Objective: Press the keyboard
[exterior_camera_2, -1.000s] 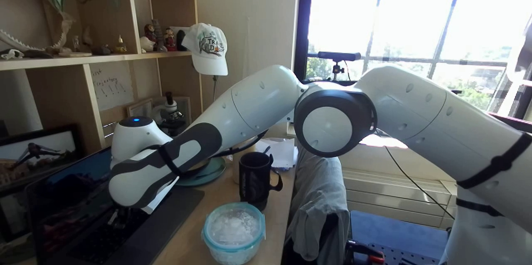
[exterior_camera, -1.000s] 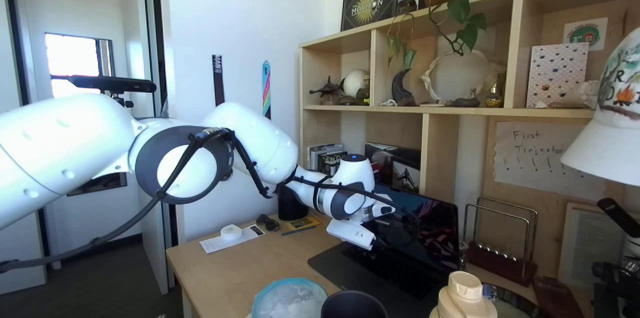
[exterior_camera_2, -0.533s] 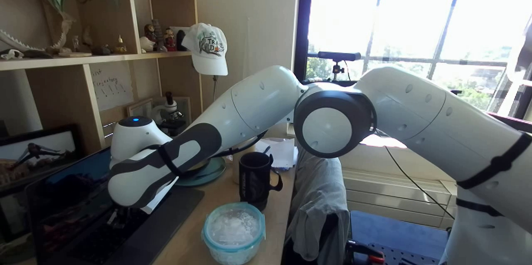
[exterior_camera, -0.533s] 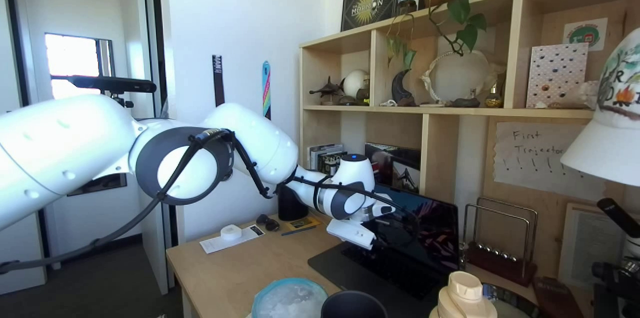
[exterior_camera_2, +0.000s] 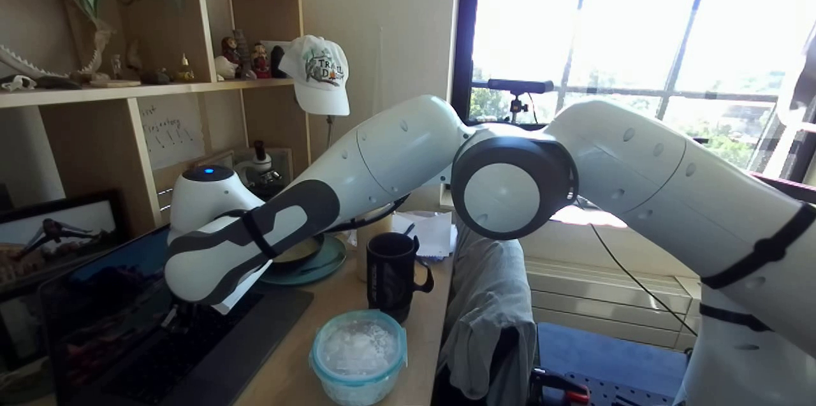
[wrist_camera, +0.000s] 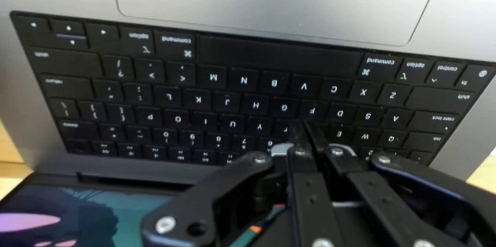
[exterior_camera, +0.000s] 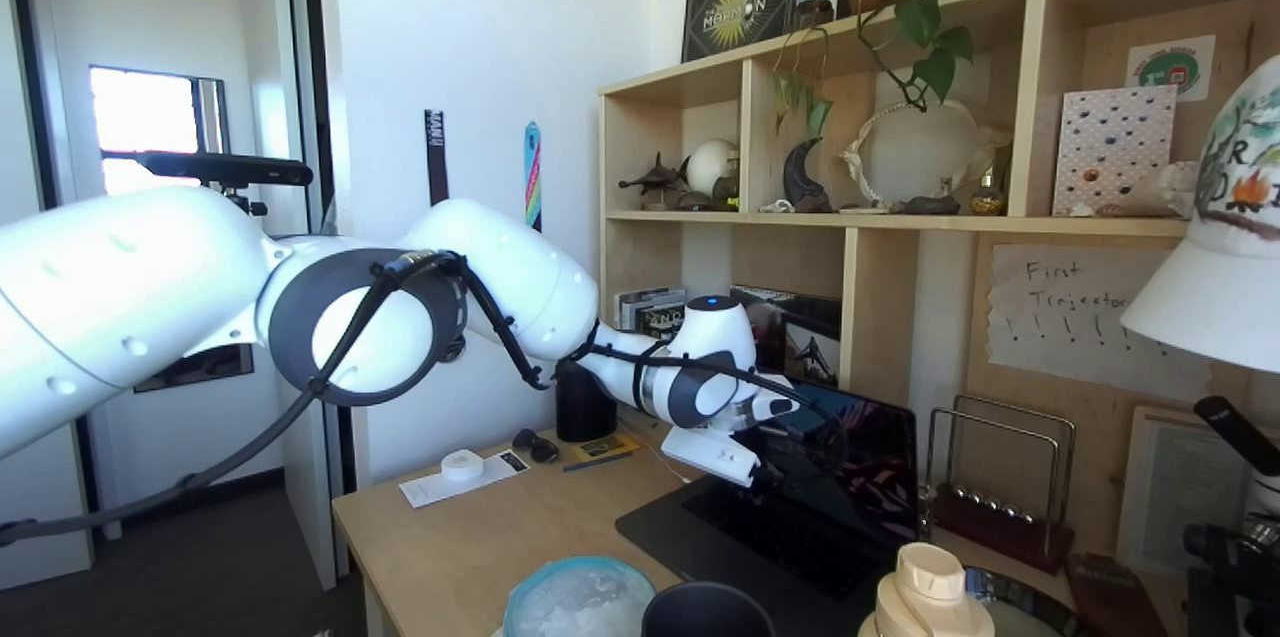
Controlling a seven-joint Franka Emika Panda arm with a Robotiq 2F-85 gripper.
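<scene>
Fingers [wrist_camera: 299, 140]: sitting narrow, side by side.
Keyboard [wrist_camera: 279, 54]: lying beneath them, the views not showing whether they are touching.
Tub [exterior_camera_2: 358, 361]: standing just beside the mug [exterior_camera_2: 390, 277].

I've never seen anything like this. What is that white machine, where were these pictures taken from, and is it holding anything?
The machine is a white jointed robot arm with dark grey bands. At its end is a black two-jawed gripper, a simple pinching hand. Both exterior views are taken from spots apart from the robot. The wrist view is taken from the arm's own wrist, looking past the gripper, so the flat black keyboard appears upside down.

That keyboard belongs to an open grey laptop on a pale wooden desk. A round translucent tub with a turquoise rim and a tall black mug with a handle stand there too.

The jaws are closed and nothing shows between them, so it seems nothing is held. Whether they touch the keyboard, I cannot tell.
</scene>
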